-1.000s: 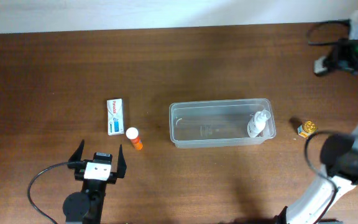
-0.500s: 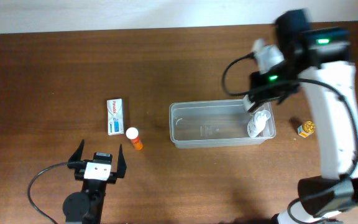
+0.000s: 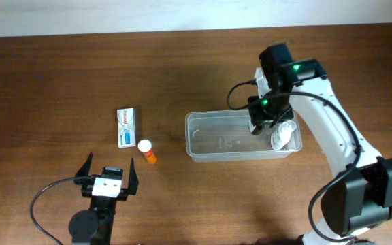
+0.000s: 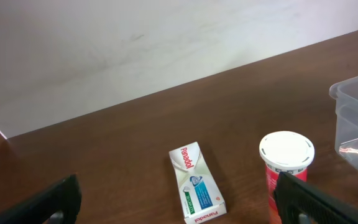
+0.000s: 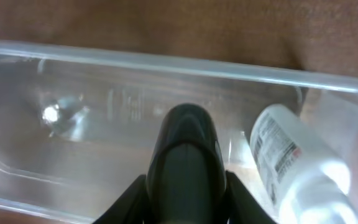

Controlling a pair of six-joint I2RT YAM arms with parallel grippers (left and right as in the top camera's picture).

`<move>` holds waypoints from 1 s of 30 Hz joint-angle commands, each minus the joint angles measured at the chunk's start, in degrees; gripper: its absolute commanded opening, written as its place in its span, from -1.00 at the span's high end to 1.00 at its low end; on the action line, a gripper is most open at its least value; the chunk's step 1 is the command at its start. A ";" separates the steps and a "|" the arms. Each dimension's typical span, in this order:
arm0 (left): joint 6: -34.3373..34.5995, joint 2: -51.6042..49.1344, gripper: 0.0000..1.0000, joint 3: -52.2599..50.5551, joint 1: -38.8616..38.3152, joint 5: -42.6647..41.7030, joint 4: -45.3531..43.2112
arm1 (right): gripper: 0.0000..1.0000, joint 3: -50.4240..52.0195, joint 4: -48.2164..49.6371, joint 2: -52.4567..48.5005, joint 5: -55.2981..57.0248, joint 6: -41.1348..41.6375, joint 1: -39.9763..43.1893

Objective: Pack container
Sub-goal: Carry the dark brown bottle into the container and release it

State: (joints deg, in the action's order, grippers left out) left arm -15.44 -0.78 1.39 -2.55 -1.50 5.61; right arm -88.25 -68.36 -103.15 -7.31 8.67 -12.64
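The container (image 3: 213, 138) sits a little right of the table's middle, long side running left to right. One clear spray bottle (image 3: 284, 135) already lies at its right end, and the rest of its floor is bare. The right gripper (image 3: 259, 126) hangs over the tub just left of that bottle. Its fingers are partly open, and a dark, rounded item shows between them in the wrist view. How low they reach inside the walls cannot be told. Judged from this, the tub is only partly packed and the right arm has an item to deliver, so its best move is to set it down in the tub and let go, keeping clear of the spray bottle and the far rim so neither is nudged. Left of the tub, an orange bottle with a white cap (image 3: 146, 150) stands upright just beside the near left corner. A white-and-blue box (image 3: 126, 126) lies flat a bit farther left, apart from the bottle. The left gripper (image 3: 109, 163) waits near the front edge of the table (image 3: 60, 75), fingers spread wide and empty, with both items just ahead of it. It looks best placed to fetch them. It should close on the orange bottle around the body, below the cap, since an upright bottle tips easily, then carry it over the left wall into the bare left half. The two arms should not be over the tub together.
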 commanded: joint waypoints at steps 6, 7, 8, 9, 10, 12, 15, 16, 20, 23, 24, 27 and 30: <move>-0.07 0.44 -0.99 -0.26 0.33 -0.66 -0.02 | 0.40 9.25 7.96 0.68 0.83 2.38 -0.11; -0.07 0.44 -0.99 -0.26 0.33 -0.66 -0.02 | 0.40 9.75 8.61 0.66 1.40 2.38 -0.09; -0.07 0.44 -0.99 -0.26 0.33 -0.66 -0.02 | 0.40 10.38 9.35 0.61 2.56 2.38 -0.09; -0.07 0.44 -0.99 -0.26 0.33 -0.66 -0.02 | 0.40 10.75 9.79 0.61 3.56 2.40 -0.11; -0.07 0.44 -0.99 -0.26 0.33 -0.66 -0.02 | 0.39 11.26 10.38 0.57 4.70 2.40 -0.11; -0.07 0.44 -0.99 -0.26 0.33 -0.66 -0.02 | 0.35 11.85 11.10 0.55 5.97 2.38 -0.09; -0.07 0.44 -0.99 -0.26 0.33 -0.66 -0.02 | 0.34 12.20 11.85 0.39 8.26 2.36 -0.09; -0.07 0.44 -0.99 -0.26 0.33 -0.66 -0.02 | 0.35 12.20 12.13 0.33 8.26 2.36 -0.09; -0.07 0.44 -0.99 -0.26 0.33 -0.66 -0.02 | 0.35 12.20 12.81 0.11 8.28 2.34 -0.09; -0.07 0.44 -0.99 -0.26 0.33 -0.66 -0.02 | 0.35 12.20 13.35 -0.17 8.98 2.36 -0.04; -0.07 0.44 -0.99 -0.26 0.33 -0.66 -0.02 | 0.35 12.20 13.33 -0.20 9.64 2.36 -0.04; -0.07 0.44 -0.99 -0.26 0.33 -0.66 -0.02 | 0.36 12.17 13.33 -0.20 11.56 2.38 -0.04; -0.07 0.44 -0.99 -0.26 0.33 -0.66 -0.02 | 0.36 12.17 13.33 -0.20 12.11 2.38 -0.04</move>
State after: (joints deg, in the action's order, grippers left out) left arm -15.44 -0.78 1.39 -2.55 -1.50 5.61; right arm -76.58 -55.18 -103.15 2.13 10.57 -12.64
